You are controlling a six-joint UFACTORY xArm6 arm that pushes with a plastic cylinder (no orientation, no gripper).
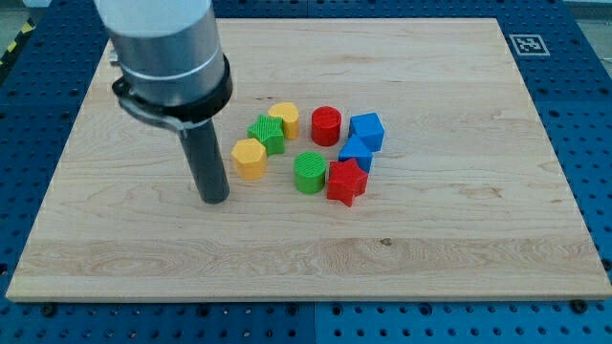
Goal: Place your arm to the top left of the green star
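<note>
While the wooden board (449, 239) takes up nearly the whole scene, its blocks sit bunched just left of centre, and that bunching decides where I can stand. Blue pegboard table (588, 115) shows round the edges; a small printed marker (526, 43) sits at the board's far right corner.

Next in size: my arm housing, grey and black, coming in from the far left. Below it the dark rod runs down to my tip (214, 199), resting on bare wood left of the cluster. No jaws on this rig, so nothing is released, clenched or grasped; the rod only pushes.

Blocks, by rough size:
- red star (346, 182), nearest of the group
- blue cube (367, 130), a second blue block (355, 152) just near of it, shape unclear
- green cylinder (309, 172)
- red cylinder (325, 124), far side
- yellow hexagon (249, 158), just right of my rod
- green star (267, 134), the target, touching the yellow hexagon and a yellow heart-like block (284, 118) behind it

Judgement: my tip lies left and near of the green star. The goal spot is left and far, open wood, so travel farther back looks clear of blocks.
</note>
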